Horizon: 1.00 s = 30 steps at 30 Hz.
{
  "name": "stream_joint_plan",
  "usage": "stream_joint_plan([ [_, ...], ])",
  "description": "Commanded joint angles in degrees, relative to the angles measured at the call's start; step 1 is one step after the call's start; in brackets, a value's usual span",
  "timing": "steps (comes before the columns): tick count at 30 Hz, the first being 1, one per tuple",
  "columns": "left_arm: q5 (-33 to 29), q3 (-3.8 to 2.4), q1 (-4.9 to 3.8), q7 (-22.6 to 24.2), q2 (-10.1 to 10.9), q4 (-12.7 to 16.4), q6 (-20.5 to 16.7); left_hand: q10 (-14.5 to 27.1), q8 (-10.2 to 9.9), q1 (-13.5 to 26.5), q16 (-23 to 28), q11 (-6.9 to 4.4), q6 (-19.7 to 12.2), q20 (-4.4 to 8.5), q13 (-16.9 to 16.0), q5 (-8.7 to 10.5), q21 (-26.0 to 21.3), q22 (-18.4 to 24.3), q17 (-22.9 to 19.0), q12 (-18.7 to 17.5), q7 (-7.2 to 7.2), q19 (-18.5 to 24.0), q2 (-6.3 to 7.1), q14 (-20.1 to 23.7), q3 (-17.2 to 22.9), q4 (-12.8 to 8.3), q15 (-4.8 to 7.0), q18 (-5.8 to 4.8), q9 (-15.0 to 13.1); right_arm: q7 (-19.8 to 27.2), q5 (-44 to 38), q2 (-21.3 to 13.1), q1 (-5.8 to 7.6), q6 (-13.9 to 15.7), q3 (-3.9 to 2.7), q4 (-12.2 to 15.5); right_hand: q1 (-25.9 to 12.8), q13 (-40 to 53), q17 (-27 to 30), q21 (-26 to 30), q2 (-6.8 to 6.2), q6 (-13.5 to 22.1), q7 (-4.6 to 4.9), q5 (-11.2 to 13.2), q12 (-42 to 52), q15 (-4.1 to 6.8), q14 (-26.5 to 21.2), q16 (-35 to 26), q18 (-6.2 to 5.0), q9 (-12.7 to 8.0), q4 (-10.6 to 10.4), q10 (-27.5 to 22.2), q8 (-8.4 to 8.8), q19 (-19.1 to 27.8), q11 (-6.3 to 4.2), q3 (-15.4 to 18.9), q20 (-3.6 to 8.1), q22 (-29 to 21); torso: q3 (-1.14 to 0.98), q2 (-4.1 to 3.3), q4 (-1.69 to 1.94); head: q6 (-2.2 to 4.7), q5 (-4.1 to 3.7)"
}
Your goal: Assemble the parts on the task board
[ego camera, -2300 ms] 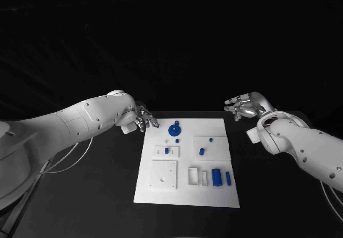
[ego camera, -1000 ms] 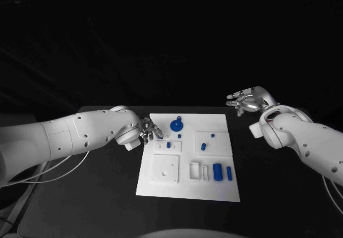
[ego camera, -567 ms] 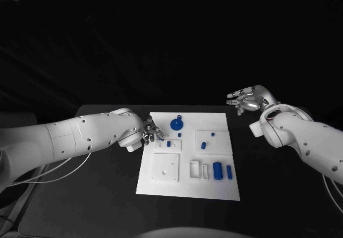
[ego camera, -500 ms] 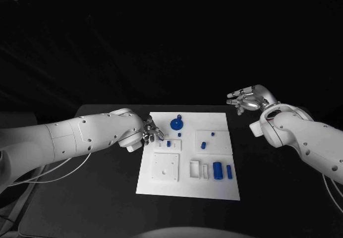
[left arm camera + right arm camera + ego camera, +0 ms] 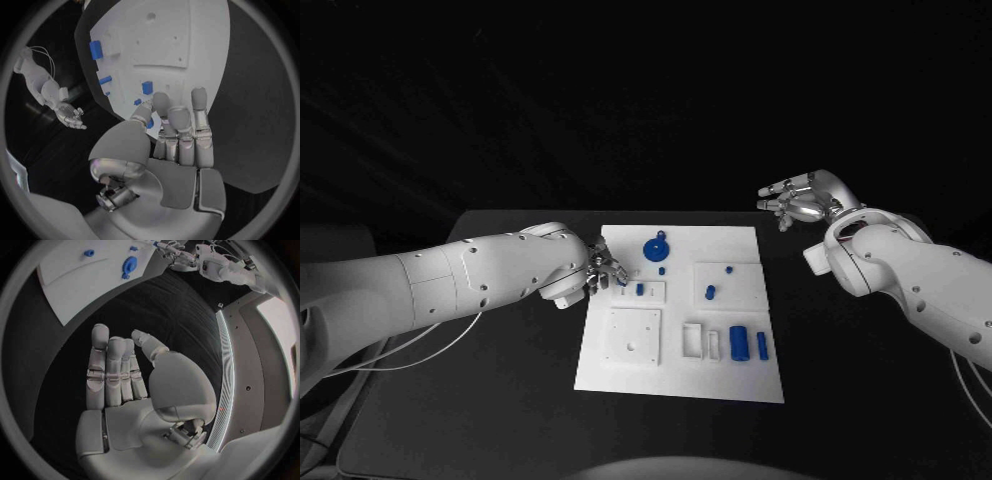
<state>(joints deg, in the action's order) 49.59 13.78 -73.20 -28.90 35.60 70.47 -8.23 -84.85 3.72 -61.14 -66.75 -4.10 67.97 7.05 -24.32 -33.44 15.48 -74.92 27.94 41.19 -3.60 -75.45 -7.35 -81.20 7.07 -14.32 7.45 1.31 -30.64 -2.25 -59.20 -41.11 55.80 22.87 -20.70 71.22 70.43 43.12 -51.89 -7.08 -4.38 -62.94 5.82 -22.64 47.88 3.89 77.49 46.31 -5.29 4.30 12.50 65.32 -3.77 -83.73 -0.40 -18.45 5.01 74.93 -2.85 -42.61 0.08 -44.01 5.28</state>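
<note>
The board (image 5: 678, 375) sits mid-tabletop (image 5: 488, 400), blue parts (image 5: 653, 246) on it. Left hand (image 5: 600, 268) hovers at its left edge, fingers closed on a small blue part. Right hand (image 5: 798, 203) is off beyond the far right corner, empty.

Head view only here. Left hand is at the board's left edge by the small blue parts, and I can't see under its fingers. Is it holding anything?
Observer: In the left wrist view, the left hand has a small blue part showing between thumb tip and a fingertip, over the task board. It looks gripped.
Operator: Right hand?
Observer: In the right wrist view, the right hand holds nothing. Its fingers are straight, above the black table beside the board.
</note>
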Motion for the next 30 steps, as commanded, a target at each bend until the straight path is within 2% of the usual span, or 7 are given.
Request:
stream_joint_plan([
  [1,0.8,-0.01,0.28,0.0,-0.2,-0.1,-0.1,-1.8,0.3,-0.2,-0.4,-1.40,9.8,-0.37,0.0,-0.05,0.4,-0.9,0.0,0.4,6.30,-0.1,-0.59,-0.2,0.2,0.0,-0.05,0.50,-22.8,0.2,-0.3,0.0,-0.02,-0.5,-0.03,0.0,-0.5,-0.1,0.1,0.1,-0.15,0.4,0.12,-0.3,0.1,-0.06,-0.3,-0.2,-0.49,0.0,0.0,-0.1,0.16,-0.7,0.04,-0.2,-0.13,0.9,0.00,-0.02,0.00,-0.08,-0.05],
  [19,1.1,-0.02,1.33,-0.2,-1.0,-1.1,0.6,-1.8,0.3,-0.2,-0.3,-1.40,9.7,-0.36,0.1,0.10,0.4,-0.9,0.1,0.4,6.30,-0.1,-0.65,-0.2,0.2,0.1,-0.07,0.49,-23.1,0.2,-0.3,0.0,-0.03,-0.6,-0.03,0.0,-0.5,-0.1,0.1,0.1,-0.15,0.4,0.12,-0.3,0.1,-0.06,-0.3,-0.2,-0.49,0.0,0.0,-0.1,0.16,-0.7,0.04,-0.2,-0.13,0.9,-0.01,-0.03,-0.02,-0.19,-0.14],
  [30,1.4,-0.02,1.51,-0.6,-0.9,-1.3,1.8,-1.8,0.3,-0.2,-0.3,-1.38,9.7,-0.38,0.2,0.57,0.5,-0.9,0.1,0.4,6.30,0.0,-0.70,-0.2,0.2,0.2,-0.08,0.49,-23.2,0.1,-0.3,0.0,-0.03,-0.6,-0.03,0.0,-0.5,-0.1,0.1,0.1,-0.15,0.4,0.12,-0.3,0.1,-0.06,-0.3,-0.2,-0.49,0.0,0.0,-0.1,0.16,-0.7,0.04,-0.2,-0.13,0.9,0.01,0.00,0.02,-0.43,-0.23],
])
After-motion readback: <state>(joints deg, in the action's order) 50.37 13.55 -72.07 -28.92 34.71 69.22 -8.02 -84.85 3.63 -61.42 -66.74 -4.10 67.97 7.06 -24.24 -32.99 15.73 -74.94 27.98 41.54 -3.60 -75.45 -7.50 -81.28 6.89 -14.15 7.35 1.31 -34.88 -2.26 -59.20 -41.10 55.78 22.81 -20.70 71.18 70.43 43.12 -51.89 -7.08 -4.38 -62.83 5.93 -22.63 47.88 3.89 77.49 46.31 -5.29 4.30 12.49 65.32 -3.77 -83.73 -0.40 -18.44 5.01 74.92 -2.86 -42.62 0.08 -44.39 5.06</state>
